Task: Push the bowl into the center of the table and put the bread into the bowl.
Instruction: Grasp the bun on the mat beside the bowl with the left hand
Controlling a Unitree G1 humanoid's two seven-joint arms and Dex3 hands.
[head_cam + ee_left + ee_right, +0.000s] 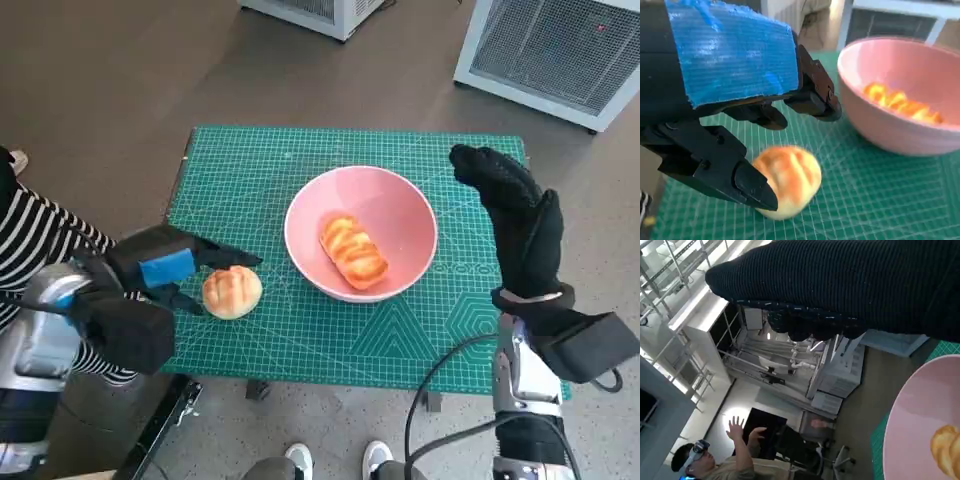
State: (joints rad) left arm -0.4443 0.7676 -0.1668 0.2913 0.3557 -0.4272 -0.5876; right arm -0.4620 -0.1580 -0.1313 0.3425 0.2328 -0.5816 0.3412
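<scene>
At lower left of the head view, the left hand (150, 285) brackets, fingers spread, a soft, light round bun (232, 292) beside the pink bowl (400, 200), best cupped gently at its sides; the right hand (515, 215) hovers open.

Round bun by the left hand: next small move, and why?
Probably close the left hand on the round bun. Its fingers flank the bun, which lies on the green cutting mat beside the pink bowl; the bowl already holds one bread roll. The right hand hovers open.
</scene>
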